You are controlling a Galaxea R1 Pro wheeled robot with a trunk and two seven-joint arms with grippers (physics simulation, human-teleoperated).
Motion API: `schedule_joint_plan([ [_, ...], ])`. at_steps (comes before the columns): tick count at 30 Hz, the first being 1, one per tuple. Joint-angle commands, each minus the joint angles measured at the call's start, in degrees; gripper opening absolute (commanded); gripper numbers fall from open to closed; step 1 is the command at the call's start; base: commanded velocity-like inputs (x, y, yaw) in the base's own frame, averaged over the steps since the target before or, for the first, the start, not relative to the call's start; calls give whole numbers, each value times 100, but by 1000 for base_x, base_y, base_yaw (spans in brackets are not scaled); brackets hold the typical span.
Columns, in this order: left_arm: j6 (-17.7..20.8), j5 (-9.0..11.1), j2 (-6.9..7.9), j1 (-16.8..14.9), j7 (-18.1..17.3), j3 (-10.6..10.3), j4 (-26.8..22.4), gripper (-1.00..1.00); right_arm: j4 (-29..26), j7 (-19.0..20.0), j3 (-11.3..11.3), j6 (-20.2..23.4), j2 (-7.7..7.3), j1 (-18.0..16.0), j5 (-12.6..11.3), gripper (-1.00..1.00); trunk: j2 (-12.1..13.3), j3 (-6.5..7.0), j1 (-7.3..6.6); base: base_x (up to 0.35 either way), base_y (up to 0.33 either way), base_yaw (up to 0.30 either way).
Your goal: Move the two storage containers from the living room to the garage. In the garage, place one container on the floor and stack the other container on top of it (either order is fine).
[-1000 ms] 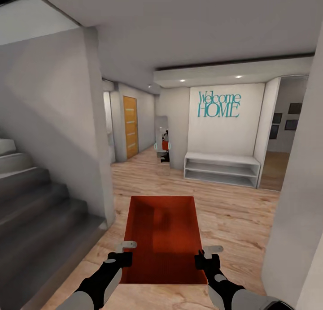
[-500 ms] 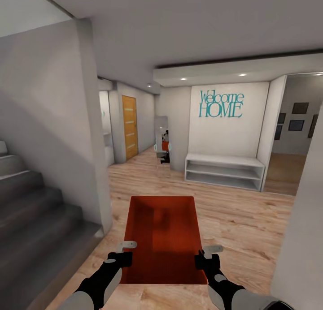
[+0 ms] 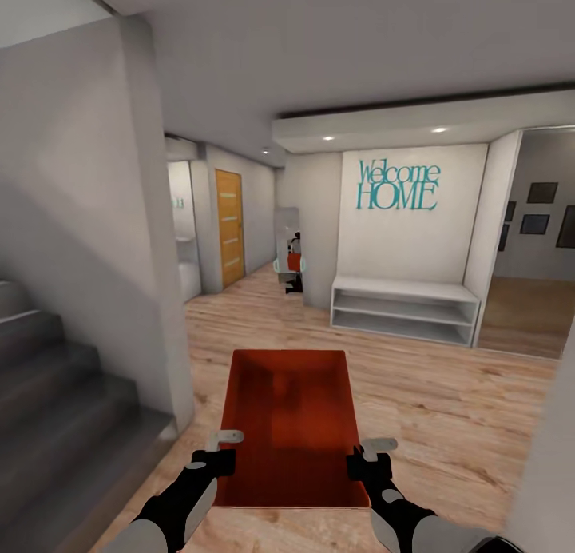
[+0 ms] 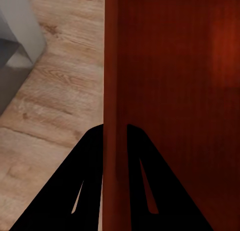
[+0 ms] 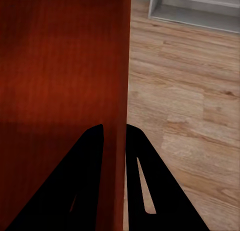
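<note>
Orange-red rectangular topless storage container (image 3: 289, 425) hangs between both grippers above light wood-plank flooring (image 3: 447, 409); left gripper (image 4: 115, 136) pinches its left wall, right gripper (image 5: 114, 136) its right wall.

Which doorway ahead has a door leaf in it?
The one down the left corridor: its orange wooden door is visible. The opening right of the white bench has none.

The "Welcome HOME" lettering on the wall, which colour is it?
Teal lettering on a white wall, clearest in the head view.

Teal lettering "Welcome HOME" (image 3: 398, 184) on the white wall panel (image 3: 415, 241) above the shelf unit (image 3: 403, 309).
</note>
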Motion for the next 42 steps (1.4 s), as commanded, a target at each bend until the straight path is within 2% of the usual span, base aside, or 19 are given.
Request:
schedule_joint_plan([
  [1,32,33,1,-2,80,-47,-15,-100,10,-29,-119,-32,4,-8,-132,-100,-7,-10,4,322,0,0],
  [42,32,33,0,-2,80,-43,-7,-100,10,-29,-116,-36,7,-8,-132,-100,-7,-10,4,322,0,0],
])
